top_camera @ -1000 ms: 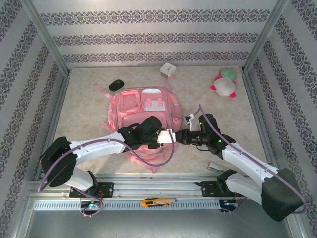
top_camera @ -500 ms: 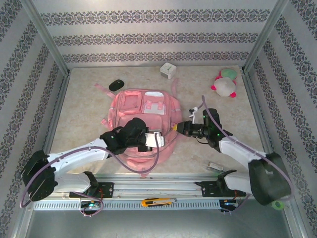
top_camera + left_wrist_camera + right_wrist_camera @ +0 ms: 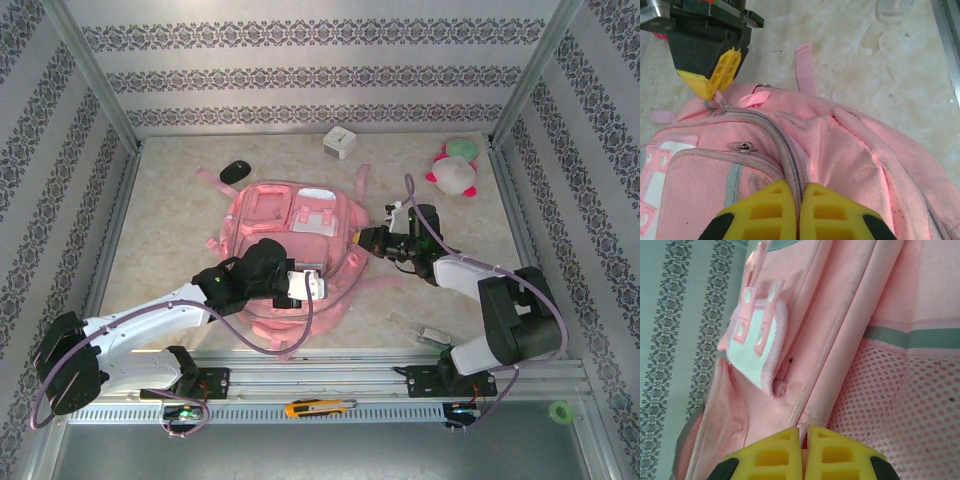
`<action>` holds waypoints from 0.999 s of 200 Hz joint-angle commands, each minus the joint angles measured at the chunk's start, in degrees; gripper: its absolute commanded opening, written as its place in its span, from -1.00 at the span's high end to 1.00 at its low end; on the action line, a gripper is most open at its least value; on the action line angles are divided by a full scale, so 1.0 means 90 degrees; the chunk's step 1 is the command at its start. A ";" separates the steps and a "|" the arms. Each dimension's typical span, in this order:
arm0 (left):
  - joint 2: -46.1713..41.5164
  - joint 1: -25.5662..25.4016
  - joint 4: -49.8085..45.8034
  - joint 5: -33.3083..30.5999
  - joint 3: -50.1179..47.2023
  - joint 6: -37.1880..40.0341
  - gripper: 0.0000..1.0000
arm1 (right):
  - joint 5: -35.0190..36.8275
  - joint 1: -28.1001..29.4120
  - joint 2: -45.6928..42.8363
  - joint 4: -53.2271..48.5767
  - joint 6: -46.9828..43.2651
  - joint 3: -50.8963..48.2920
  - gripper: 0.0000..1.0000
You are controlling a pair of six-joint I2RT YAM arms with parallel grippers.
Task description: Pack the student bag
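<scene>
a pale, marbled table (image 3: 170, 240) sits inside walls (image 3: 300, 80) papered with grey damask stripes, with metal posts in the corners. the student bag (image 3: 300, 212) lies flat in the middle of the table, pockets up, straps trailing out around it. beyond the bag's far-left corner is a small black oval object (image 3: 235, 171), beyond its far edge a white cube (image 3: 340, 142), and well off to its far right a plush toy (image 3: 455, 170). near the bag's near-right side lies a small clear item (image 3: 435, 337). on the metal rail (image 3: 320, 372) past the bag's near edge rests a yellow utility knife (image 3: 318, 407).

the left arm (image 3: 150, 320) stretches low from the bag's near left, its wrist over the bag's near half. the left gripper (image 3: 801, 200) has its yellow fingers pressed together on the bag's main zip seam, the fabric creased toward them. the right arm (image 3: 470, 275) folds sharply at the elbow and reaches sideways to the bag's right edge. the right gripper (image 3: 804, 442) is closed tight, the pink pull tab of a bag zip nipped between its tips beside the mesh side pocket.
</scene>
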 commanded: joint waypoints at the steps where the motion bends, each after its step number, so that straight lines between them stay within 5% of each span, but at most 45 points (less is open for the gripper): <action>1: -0.0358 -0.0003 -0.0466 0.0736 -0.0047 0.0112 1.00 | 0.1686 -0.0429 0.0284 0.0267 -0.0191 0.0148 1.00; 67: -0.0597 -0.0003 -0.0543 0.1096 -0.0166 0.0216 0.97 | 0.1923 -0.0545 0.0930 0.0633 -0.0064 0.0682 1.00; 116: -0.0958 0.0093 0.0185 0.0018 -0.0491 -0.0494 0.13 | 0.1718 -0.0545 0.0655 0.0573 -0.0010 0.0595 1.00; 150: -0.1443 0.0503 0.0002 -0.0367 -0.0651 -0.0683 -0.19 | 0.1710 -0.0528 -0.0145 -0.0108 -0.0158 0.0348 0.13; 200: -0.0507 0.0500 -0.0166 -0.0699 -0.0261 -0.0209 -0.29 | 0.1998 -0.0224 -0.1730 -0.1042 -0.0603 -0.0241 0.07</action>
